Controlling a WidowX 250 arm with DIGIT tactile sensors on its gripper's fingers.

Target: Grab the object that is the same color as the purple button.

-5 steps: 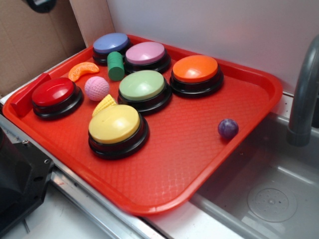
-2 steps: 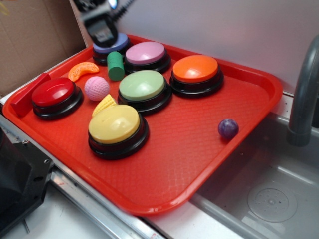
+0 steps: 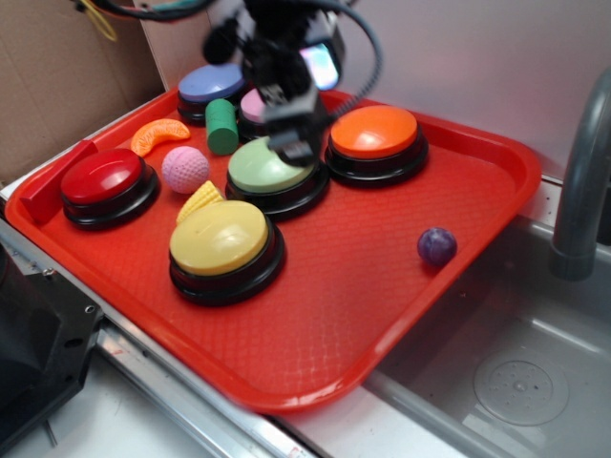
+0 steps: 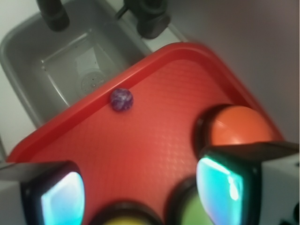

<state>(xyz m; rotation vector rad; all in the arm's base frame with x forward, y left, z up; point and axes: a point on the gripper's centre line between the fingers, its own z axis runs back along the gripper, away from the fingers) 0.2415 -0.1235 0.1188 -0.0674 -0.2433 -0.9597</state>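
Observation:
The object, a small glossy dark purple ball, rests on the red tray close to its right rim. The wrist view shows this ball far ahead against the tray's edge. My gripper hovers, blurred, above the green button, well to the left of the ball. It is open, and in the wrist view the gripper has tray surface and parts of the yellow and green buttons between its fingers. The purple button is mostly hidden behind the gripper.
Blue, orange, yellow and red buttons stand on the tray. A pink dimpled ball, green cylinder, orange slice and corn piece lie among them. A grey sink and faucet are at the right.
My arm has come in from the upper left, past the blue button, to above the green button. The purple ball and the other objects have stayed put.

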